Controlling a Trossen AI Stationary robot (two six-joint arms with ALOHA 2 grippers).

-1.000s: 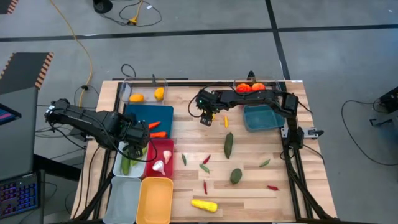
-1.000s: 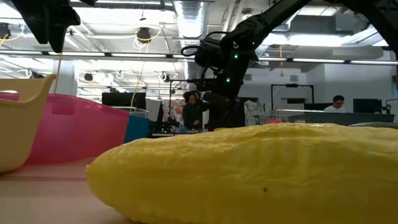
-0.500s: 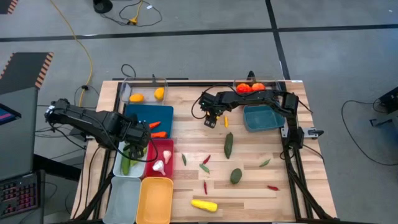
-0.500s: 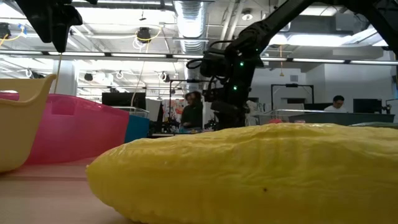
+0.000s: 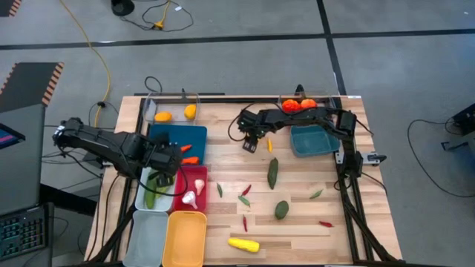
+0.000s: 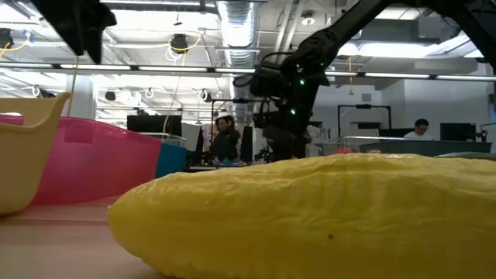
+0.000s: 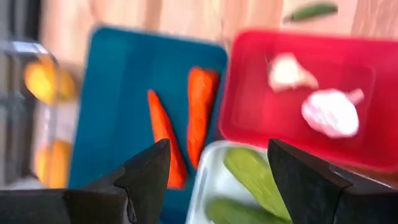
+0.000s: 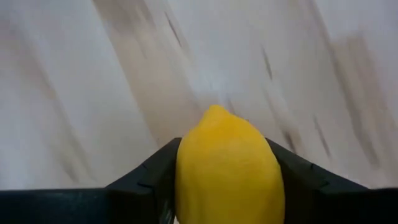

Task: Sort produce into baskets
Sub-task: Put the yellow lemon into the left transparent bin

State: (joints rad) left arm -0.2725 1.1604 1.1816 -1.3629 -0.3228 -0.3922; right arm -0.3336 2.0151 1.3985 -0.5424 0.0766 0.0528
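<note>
- Lemon (image 8: 227,168) sits between your right gripper (image 8: 227,186) fingers over bare table (image 5: 312,222), between the clear bin with lemons (image 5: 172,110) at the back left and the teal bin (image 5: 312,141).
- Right jaws hug both sides of the lemon, so call it gripped, but the hold looks shallow and near the tips.
- Risk: a round, slick toy can squirt out if you lift or swing fast. Judgement only.
- Left gripper (image 7: 214,180) hovers with jaws apart and nothing in them, over the corner where the blue bin (image 7: 118,112), red bin (image 7: 249,93) and white bin (image 7: 205,193) meet.
- Blue bin holds two carrots (image 7: 186,124); red bin holds garlic (image 7: 329,112); white bin holds cucumbers (image 7: 249,174).
- Tomatoes (image 5: 298,104) sit in the back right clear bin, next to the right arm.
- Loose on the table: cucumber (image 5: 273,172), avocado (image 5: 281,210), chillies (image 5: 246,190), squash (image 5: 243,244), small yellow piece (image 5: 269,144) just beside the right gripper.
- Risk: the lemon bin is on the left arm's side, so carrying it there takes you toward that arm. Watch for a clash.
- Risk: a drop here could roll the lemon into the loose cucumber or off the edge.
- Grey-blue bin (image 5: 147,236) and yellow bin (image 5: 185,237) at the front left look empty.
- Low view is mostly blocked by the squash, so you can't check the grip there.
</note>
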